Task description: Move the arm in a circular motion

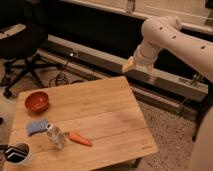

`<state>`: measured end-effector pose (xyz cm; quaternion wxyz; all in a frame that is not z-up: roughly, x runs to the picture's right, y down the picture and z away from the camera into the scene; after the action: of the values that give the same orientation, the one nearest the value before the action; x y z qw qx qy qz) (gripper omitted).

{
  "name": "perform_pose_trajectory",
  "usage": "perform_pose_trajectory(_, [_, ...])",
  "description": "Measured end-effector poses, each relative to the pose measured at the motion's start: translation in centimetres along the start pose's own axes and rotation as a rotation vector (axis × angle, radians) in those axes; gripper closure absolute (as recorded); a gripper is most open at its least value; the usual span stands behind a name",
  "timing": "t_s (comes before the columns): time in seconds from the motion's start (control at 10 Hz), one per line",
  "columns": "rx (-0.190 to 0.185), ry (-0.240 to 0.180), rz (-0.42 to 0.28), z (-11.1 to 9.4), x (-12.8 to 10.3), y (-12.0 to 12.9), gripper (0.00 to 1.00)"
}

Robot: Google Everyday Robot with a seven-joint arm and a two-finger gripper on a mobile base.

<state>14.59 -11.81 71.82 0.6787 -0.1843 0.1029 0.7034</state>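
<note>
Where the cream-white arm [172,36] enters from the right edge, it runs up and leftward as a thick tubular segment dotted with small dark holes, bends at a rounded joint near the top of the view, then drops down and to the left to its tan gripper [129,65]. That gripper hangs in the air beyond the far right corner of the wooden table [107,107], above the strip of floor between the table and the long metal rail [165,82] at the foot of the dark wall, touching nothing. It is spread open, though it shows only as a small yellowish wedge. More pale robot body fills the lower right corner (cut off by the frame). On the table, well apart from the gripper, a red bowl [37,101] sits near the left edge with a blue sponge [37,126] in front of it. Just beside the sponge stands a small clear bottle [56,135], and an orange carrot [79,139] lies next to that. A black-and-white cup [17,153] shows at the near left corner, and whether it rests on the table or beside it is unclear. Behind the table at left stands a black office chair [22,45], with dark cables [62,77] on the floor near it.
</note>
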Motion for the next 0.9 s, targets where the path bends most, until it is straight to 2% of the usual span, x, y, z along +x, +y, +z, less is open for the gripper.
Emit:
perform_pose_trajectory(0.2, [-0.001, -0.022, -0.014, 1.4, -4.7, 4.1, 0.2])
perform_pose_trajectory(0.4, [-0.002, -0.016, -0.057, 3.3, -7.8, 9.0, 0.2])
perform_pose_trajectory(0.5, [-0.002, -0.006, -0.084, 4.2, -8.5, 10.9, 0.2])
perform_pose_trajectory(0.6, [-0.009, 0.01, -0.134, 5.5, -9.3, 14.2, 0.2])
perform_pose_trajectory(0.8, [-0.034, 0.046, -0.254, 7.8, -9.6, 21.3, 0.2])
perform_pose_trajectory(0.9, [-0.055, 0.07, -0.344, 8.7, -9.1, 25.7, 0.2])
